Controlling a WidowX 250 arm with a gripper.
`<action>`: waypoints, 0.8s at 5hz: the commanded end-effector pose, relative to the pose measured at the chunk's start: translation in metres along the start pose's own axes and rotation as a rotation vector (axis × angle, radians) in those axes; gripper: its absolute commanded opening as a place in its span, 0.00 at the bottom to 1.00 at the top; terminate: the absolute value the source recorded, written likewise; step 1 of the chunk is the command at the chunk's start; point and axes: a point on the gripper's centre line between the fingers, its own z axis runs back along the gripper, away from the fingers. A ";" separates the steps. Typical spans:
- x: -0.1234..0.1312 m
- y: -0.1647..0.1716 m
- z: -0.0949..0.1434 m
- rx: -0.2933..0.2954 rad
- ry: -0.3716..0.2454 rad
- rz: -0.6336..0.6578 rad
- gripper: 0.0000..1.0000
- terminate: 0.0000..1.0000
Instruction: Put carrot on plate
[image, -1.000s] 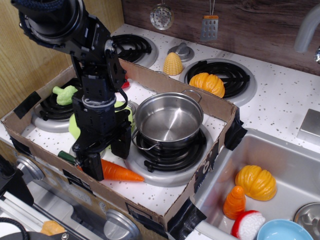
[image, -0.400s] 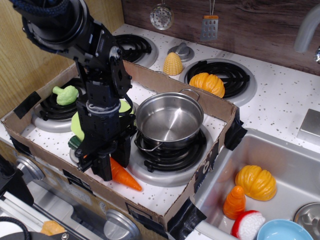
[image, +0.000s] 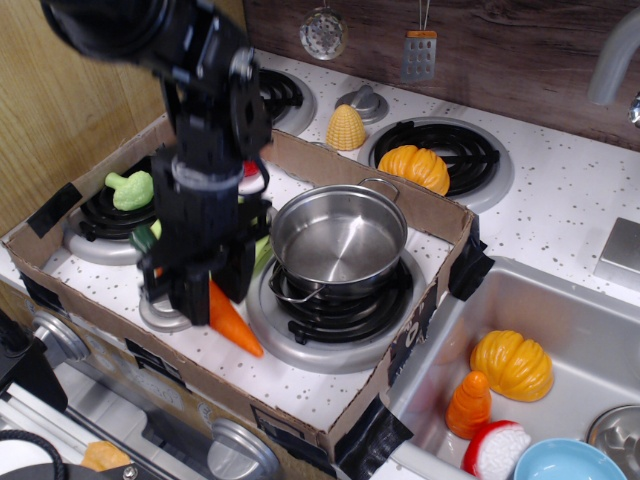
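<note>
My tool (image: 205, 285) grips the carrot (image: 234, 320) | carrot tilts, tip low, beside the pot (image: 338, 240) | plate (image: 260, 250) mostly hidden behind my arm

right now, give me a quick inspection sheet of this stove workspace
surface: white speckled toy stovetop with a cardboard tray set over the front burners
job's things: carrot held tilted, tip down, lifted above the tray floor; plate mostly hidden behind the arm, only a lime-green sliver shows
clutter: steel pot on a burner, green toy, corn, pumpkin; in the sink another pumpkin, a stubby orange cone, a blue bowl
grippers: gripper shut on the carrot
cables: a black one curls in the bottom-left corner
surroundings: wood wall, hanging strainer and spatula
</note>
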 end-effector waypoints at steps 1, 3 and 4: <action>0.026 -0.019 0.036 -0.044 -0.095 -0.052 0.00 0.00; 0.054 -0.038 0.010 -0.160 -0.123 -0.331 0.00 0.00; 0.061 -0.041 0.005 -0.214 -0.172 -0.417 0.00 0.00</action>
